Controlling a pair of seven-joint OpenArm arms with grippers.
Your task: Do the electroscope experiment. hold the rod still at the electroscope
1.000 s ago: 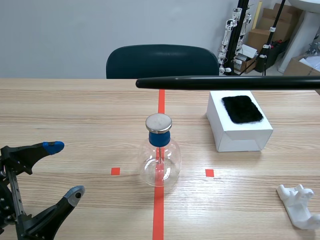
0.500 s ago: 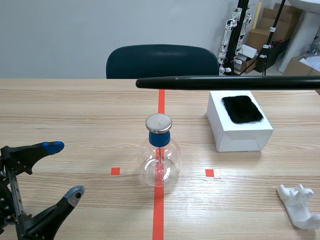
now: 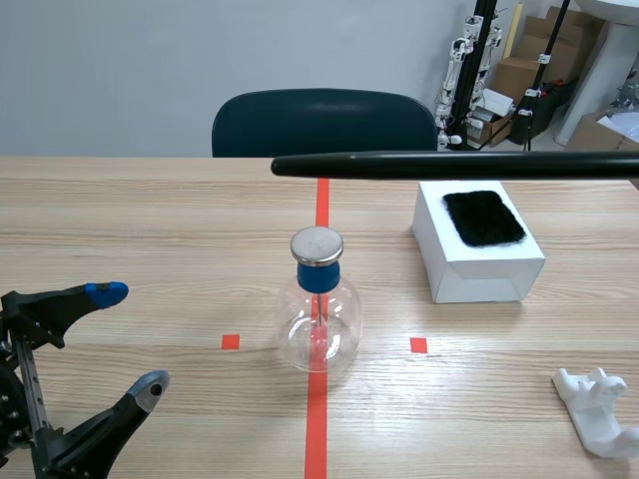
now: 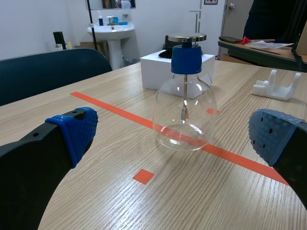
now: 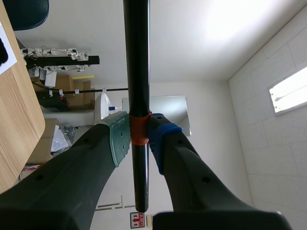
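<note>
One black rod (image 5: 136,57) sits clamped between the right gripper (image 5: 139,136) pads at its orange band. It runs out ahead of the fingers, higher than the electroscope (image 3: 319,299) cap and apart from it. The left gripper (image 4: 175,134) is spread wide, with the electroscope ahead of it. A white box (image 3: 477,249) stands beyond.

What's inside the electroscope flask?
A thin metal stem hangs down from the blue stopper, ending in what look like small leaves. Its stretch inside the stopper is hidden.

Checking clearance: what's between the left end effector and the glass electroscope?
Only wooden table marked with red tape, per the left wrist view, separates the black left end effector from the blue-capped glass flask electroscope.
</note>
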